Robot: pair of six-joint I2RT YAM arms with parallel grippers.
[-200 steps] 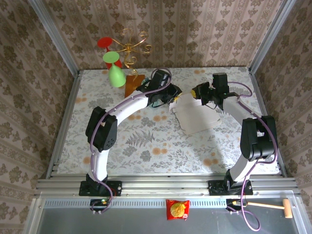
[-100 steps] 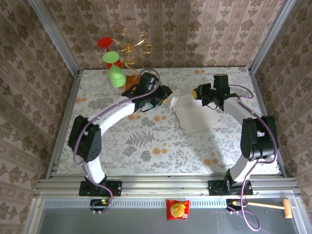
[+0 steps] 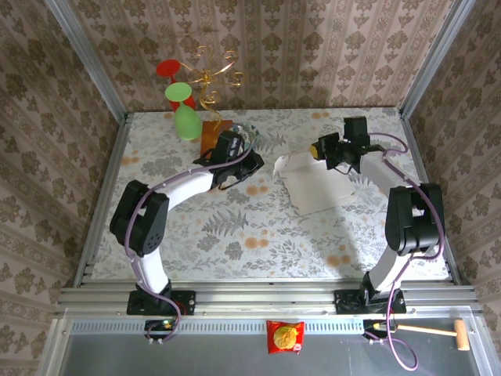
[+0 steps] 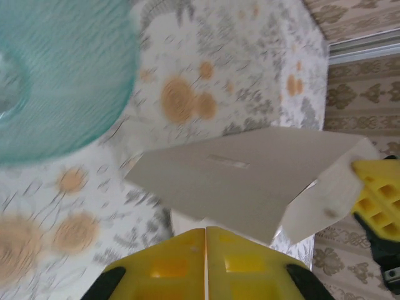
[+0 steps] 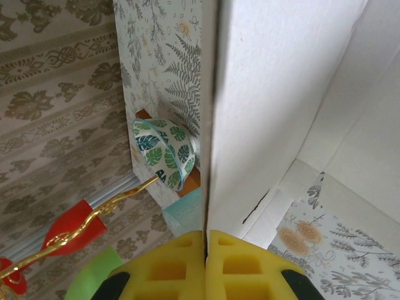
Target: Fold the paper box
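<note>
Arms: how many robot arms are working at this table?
2. The left arm stretches toward the board at the back; the right arm bends in to the box on the table's right half.

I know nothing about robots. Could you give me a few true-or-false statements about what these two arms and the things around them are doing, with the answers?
1. The right pincer is clamped on a wall of the paper box. True.
2. The left pincer grips the box too. False: it is shut on nothing, away from the box.
3. The box lies completely flat on the table. False: the side held by the right pincer stands raised.
4. A golden stand at the far left carries a green goblet and a red goblet. True.
5. A mallet rests on the box. False: it lies in front of the table, near the right arm's base.
</note>
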